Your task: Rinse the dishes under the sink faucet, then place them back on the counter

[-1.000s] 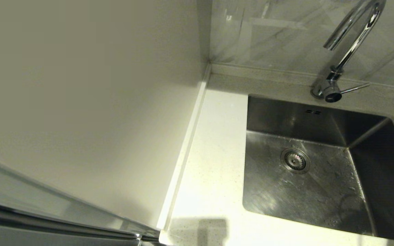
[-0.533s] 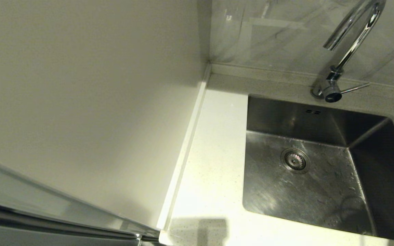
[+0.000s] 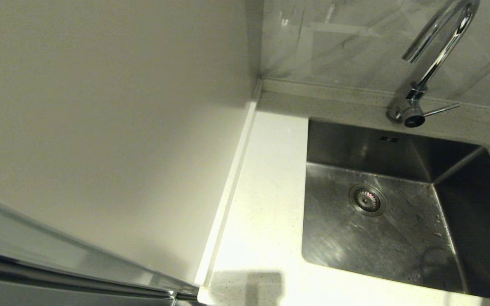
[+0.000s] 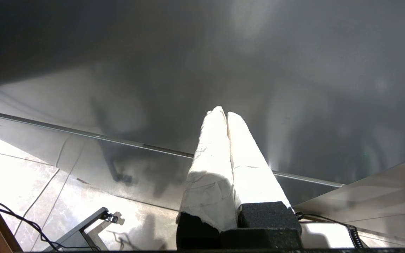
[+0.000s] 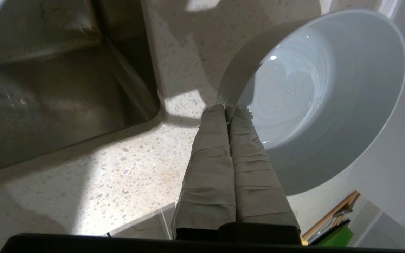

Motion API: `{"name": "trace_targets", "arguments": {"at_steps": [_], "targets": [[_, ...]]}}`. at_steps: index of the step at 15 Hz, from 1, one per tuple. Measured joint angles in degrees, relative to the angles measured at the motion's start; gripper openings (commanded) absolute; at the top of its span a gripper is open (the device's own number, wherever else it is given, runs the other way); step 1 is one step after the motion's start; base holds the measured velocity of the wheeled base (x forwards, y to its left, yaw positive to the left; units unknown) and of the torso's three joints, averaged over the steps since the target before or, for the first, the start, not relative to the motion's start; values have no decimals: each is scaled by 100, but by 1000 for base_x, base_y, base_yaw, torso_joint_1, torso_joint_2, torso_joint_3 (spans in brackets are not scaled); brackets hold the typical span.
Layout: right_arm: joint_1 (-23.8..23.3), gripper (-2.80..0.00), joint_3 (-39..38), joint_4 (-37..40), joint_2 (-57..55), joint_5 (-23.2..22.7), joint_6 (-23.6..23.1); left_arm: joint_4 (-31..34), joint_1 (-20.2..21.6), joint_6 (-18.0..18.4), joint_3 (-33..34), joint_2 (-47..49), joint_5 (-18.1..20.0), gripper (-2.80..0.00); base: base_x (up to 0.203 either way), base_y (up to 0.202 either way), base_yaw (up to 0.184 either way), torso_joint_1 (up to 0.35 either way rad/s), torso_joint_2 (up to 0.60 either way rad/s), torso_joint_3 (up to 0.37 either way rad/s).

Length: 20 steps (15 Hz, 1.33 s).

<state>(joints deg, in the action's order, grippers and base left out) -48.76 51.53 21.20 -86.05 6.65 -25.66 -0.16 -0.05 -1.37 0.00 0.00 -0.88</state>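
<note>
One pale bluish bowl [image 5: 315, 105] shows in the right wrist view, tilted, wet inside, beside the sink's corner [image 5: 47, 88] over the speckled counter [image 5: 118, 168]. My right gripper [image 5: 229, 110] is shut on its near rim. The other two dishes are out of view. In the head view the steel sink [image 3: 381, 246] with its strainer drain [image 3: 367, 199] holds no dish. The chrome faucet [image 3: 436, 55] arches over its back edge, and no water runs. The counter [image 3: 266, 204] lies left of the basin. Neither gripper shows in the head view. My left gripper [image 4: 222, 112] is shut on nothing, down by a grey panel.
A plain off-white wall panel [image 3: 100, 127] bounds the counter on the left, with a steel edge [image 3: 58, 272] below it. The faucet lever [image 3: 440, 109] points right. The left wrist view shows floor tiles and cables [image 4: 19, 218].
</note>
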Motion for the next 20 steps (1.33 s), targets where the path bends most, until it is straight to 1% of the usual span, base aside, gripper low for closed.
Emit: {"name": "trace_targets", "arguments": {"at_steps": [7, 17, 18, 20], "targets": [[8, -280, -140, -25, -72, -2, 23, 2, 2, -3, 0, 0, -2, -280, 0, 0, 0, 0, 0, 0], [8, -280, -121, -41, -247, -33, 39, 2, 2, -3, 0, 0, 2, -280, 0, 0, 0, 0, 0, 0], [8, 0, -121, -42, -256, -54, 35, 0, 5, -1, 0, 0, 2, -280, 0, 0, 0, 0, 0, 0], [5, 0, -129, -154, -262, -57, 37, 2, 5, -1, 0, 0, 2, -280, 0, 0, 0, 0, 0, 0]]}}
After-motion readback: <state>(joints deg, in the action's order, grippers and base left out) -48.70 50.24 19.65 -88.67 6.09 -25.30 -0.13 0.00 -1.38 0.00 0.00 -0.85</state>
